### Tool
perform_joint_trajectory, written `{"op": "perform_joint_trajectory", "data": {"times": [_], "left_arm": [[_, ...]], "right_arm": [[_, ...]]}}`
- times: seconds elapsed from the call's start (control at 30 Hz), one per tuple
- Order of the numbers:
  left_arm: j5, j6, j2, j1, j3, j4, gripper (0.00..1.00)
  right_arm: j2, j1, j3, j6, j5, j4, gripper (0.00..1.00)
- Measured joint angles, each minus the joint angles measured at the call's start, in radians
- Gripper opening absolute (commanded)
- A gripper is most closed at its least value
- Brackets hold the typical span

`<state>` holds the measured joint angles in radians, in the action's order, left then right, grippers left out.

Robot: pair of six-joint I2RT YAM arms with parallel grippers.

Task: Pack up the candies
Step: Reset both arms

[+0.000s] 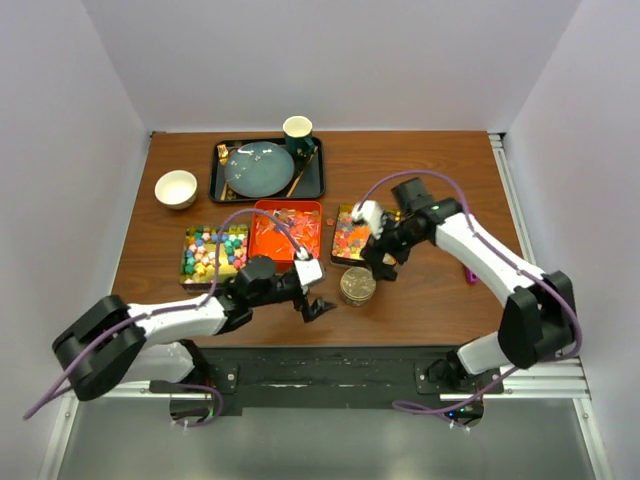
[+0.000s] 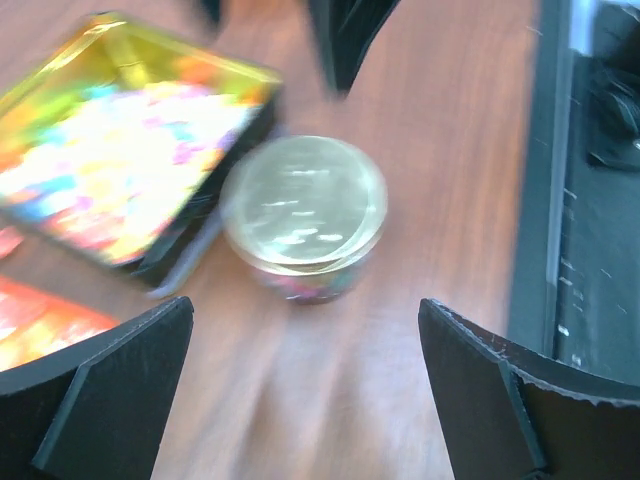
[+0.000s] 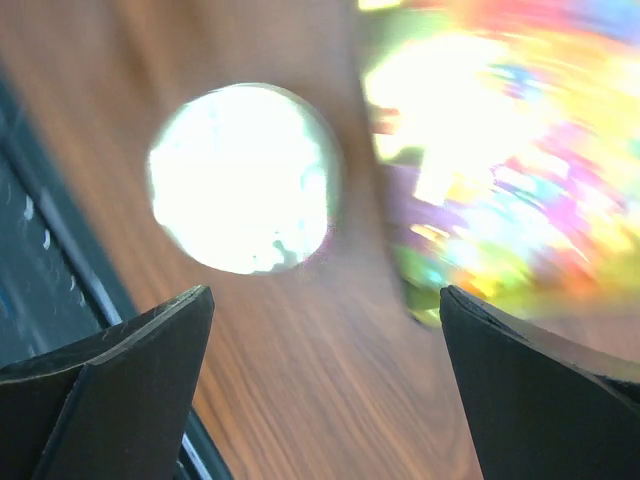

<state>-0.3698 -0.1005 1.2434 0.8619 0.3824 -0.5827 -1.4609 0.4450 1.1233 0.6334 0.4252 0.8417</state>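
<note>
The candies lie in three containers: multicoloured cubes in a gold tray (image 1: 213, 252), wrapped pieces in an orange tray (image 1: 287, 230), and small bright sweets in a second gold tray (image 1: 350, 235) (image 2: 120, 170) (image 3: 520, 150). A small round jar capped with a gold lid (image 1: 357, 285) (image 2: 305, 215) (image 3: 245, 180) stands in front of that second tray, with coloured sweets showing through its wall. My left gripper (image 1: 318, 305) (image 2: 305, 400) hangs open just left of the jar, nothing between its fingers. My right gripper (image 1: 383, 262) (image 3: 325, 390) is open and empty too, just right of the jar and above the table.
A purple scoop (image 1: 468, 273) lies on the table to the right. At the back stand a black tray (image 1: 318, 180) with a blue plate (image 1: 258, 168), a green cup (image 1: 298, 133) and a white bowl (image 1: 176, 188). The near table edge runs close in front of both grippers.
</note>
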Motion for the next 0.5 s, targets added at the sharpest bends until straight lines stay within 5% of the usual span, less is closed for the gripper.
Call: {"op": "perform_joint_trajectory", "data": {"times": [0.27, 0.5], "left_arm": [[0.080, -0.013, -0.089, -0.259, 0.178, 0.302, 1.00], [0.137, -0.075, -0.093, -0.436, 0.311, 0.436, 1.00]], "right_arm": [[0.150, -0.275, 0.001, -0.304, -0.217, -0.121, 0.99], [0.298, -0.296, -0.110, -0.451, -0.495, -0.202, 0.99]]}}
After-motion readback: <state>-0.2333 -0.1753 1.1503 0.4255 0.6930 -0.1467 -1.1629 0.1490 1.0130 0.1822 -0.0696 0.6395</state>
